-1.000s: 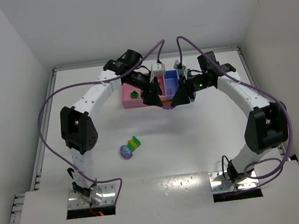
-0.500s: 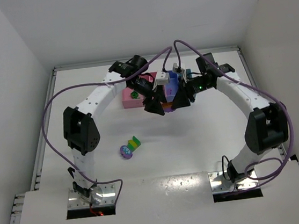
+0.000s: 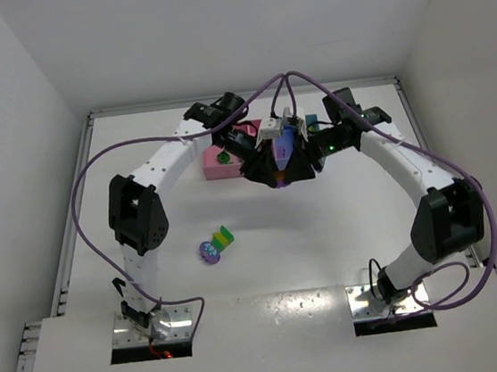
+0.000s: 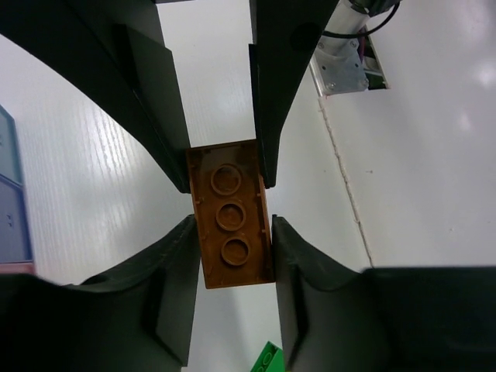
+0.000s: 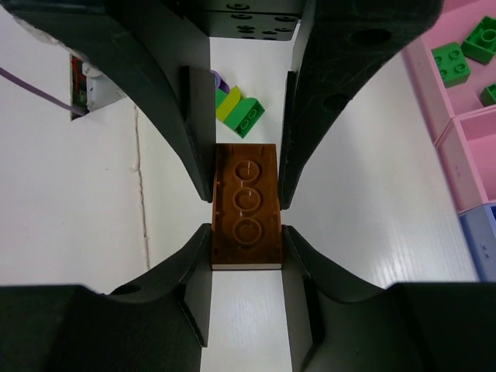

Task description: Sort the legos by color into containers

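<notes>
An orange-brown lego brick (image 4: 232,225) (image 5: 246,205) hangs above the table just in front of the containers (image 3: 215,168), gripped from both ends. My left gripper (image 4: 232,236) (image 3: 268,173) is shut on one end. My right gripper (image 5: 246,236) (image 3: 302,167) is shut on the other, its fingers facing the left one's. In the top view the two grippers partly hide the brick. A green-yellow-green strip (image 3: 224,235) (image 5: 236,105) and a round purple piece (image 3: 209,251) lie on the table nearer the arms. Green bricks (image 5: 456,56) (image 3: 224,156) sit in a pink compartment.
The tray's pink wall (image 5: 446,132) and a purple-blue compartment (image 5: 482,248) lie to the right in the right wrist view. A blue compartment edge (image 4: 11,201) shows at the left of the left wrist view. Purple cables arch over both arms.
My left gripper swung right to meet the right gripper and shut on the brick's free end. The right gripper kept its hold and shifted slightly left.
</notes>
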Action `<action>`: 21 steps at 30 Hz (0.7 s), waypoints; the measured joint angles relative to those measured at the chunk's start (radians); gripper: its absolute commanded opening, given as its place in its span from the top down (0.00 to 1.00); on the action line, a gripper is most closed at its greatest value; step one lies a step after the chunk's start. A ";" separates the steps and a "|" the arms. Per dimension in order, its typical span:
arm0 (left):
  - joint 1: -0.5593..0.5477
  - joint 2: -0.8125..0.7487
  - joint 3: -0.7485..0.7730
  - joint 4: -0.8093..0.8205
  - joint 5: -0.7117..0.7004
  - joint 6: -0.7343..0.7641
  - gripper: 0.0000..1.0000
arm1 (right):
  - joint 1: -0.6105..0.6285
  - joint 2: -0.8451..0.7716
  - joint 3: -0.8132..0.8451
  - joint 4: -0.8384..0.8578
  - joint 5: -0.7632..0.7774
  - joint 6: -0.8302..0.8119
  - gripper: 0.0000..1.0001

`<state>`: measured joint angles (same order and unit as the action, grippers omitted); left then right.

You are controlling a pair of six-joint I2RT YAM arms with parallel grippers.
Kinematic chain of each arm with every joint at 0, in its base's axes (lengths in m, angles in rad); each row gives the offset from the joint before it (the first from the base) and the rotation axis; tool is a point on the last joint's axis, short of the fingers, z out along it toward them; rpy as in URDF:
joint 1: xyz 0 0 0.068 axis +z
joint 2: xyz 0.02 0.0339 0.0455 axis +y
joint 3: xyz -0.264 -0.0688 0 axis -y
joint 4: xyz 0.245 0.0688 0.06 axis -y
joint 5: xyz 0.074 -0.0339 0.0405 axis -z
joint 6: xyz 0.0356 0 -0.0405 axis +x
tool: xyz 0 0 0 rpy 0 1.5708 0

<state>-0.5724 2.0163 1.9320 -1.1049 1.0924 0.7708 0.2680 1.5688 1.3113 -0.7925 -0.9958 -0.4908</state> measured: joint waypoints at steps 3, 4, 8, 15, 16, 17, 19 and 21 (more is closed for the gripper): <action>0.002 0.002 0.000 0.006 0.002 -0.010 0.73 | -0.002 -0.001 0.002 -0.001 0.004 0.001 1.00; 0.002 0.002 0.000 0.007 0.002 -0.011 0.73 | -0.002 -0.001 0.002 0.000 0.005 0.001 1.00; 0.004 0.003 -0.006 0.015 0.009 -0.014 0.63 | -0.002 -0.001 0.002 -0.002 0.008 -0.001 1.00; 0.011 0.003 -0.030 0.043 0.044 -0.024 0.51 | 0.001 -0.001 0.002 -0.007 0.019 -0.019 1.00; 0.011 0.003 -0.032 0.046 0.047 -0.026 0.53 | 0.002 -0.001 0.002 -0.007 0.019 -0.022 1.00; 0.011 0.003 -0.032 0.048 0.048 -0.027 0.53 | 0.002 -0.001 0.002 -0.007 0.019 -0.023 1.00; 0.016 0.003 -0.032 0.050 0.054 -0.031 0.53 | 0.003 -0.001 0.002 -0.008 0.018 -0.026 1.00; 0.019 0.003 -0.032 0.055 0.066 -0.036 0.53 | 0.003 -0.001 0.002 -0.007 0.019 -0.028 1.00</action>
<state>-0.5529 2.0190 1.8996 -1.0504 1.1580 0.7345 0.2710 1.5677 1.3132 -0.7998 -0.9764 -0.5186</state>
